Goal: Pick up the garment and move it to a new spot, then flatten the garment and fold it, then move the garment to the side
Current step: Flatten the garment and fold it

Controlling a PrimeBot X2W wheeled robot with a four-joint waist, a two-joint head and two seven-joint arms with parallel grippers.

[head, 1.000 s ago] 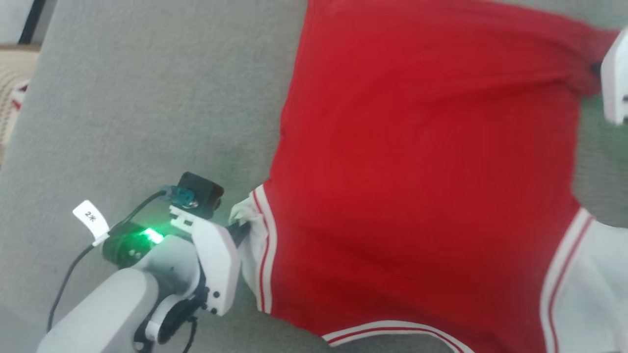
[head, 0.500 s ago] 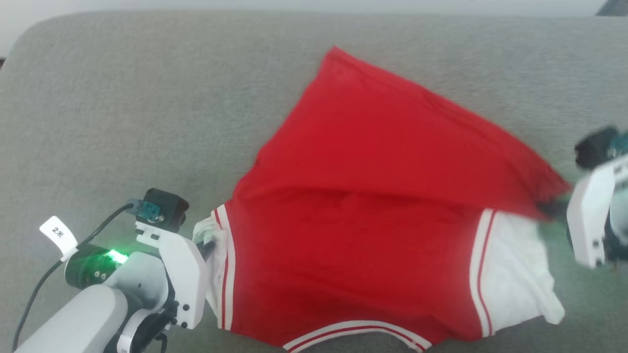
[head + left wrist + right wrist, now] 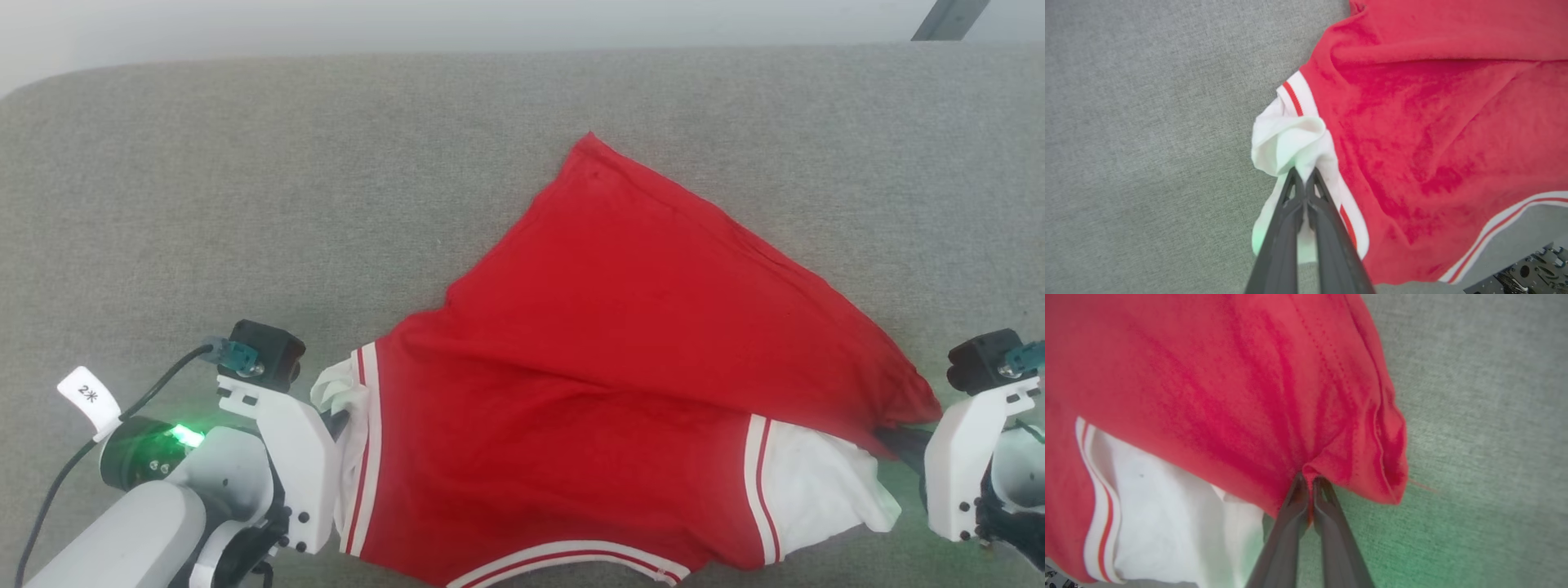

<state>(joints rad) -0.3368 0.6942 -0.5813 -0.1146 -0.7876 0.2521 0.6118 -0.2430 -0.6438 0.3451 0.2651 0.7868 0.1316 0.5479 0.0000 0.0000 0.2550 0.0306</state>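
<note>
The red jersey (image 3: pixel 620 392) lies spread on the grey cushion (image 3: pixel 245 204), one red corner pointing to the far side and its white, red-striped trim toward me. My left gripper (image 3: pixel 341 420) is shut on a bunched white panel at the jersey's left edge; the left wrist view has the fingers (image 3: pixel 1303 179) pinching that white cloth (image 3: pixel 1286 141). At the jersey's right side my right gripper (image 3: pixel 898 437) is just starting to open on a red hem corner, seen close in the right wrist view (image 3: pixel 1308 479). The number and lettering are hidden.
The grey cushion's far edge (image 3: pixel 522 51) runs along the top of the head view, with a pale wall behind it. Bare grey fabric lies left of the jersey and beyond it. A tagged black cable (image 3: pixel 86 396) trails from my left wrist.
The head camera has swung, so the whole picture has shifted. The left gripper stays shut and the right is just starting to open on the jersey, which now lies lower and flatter, with its far corner clear of the cushion's edge.
</note>
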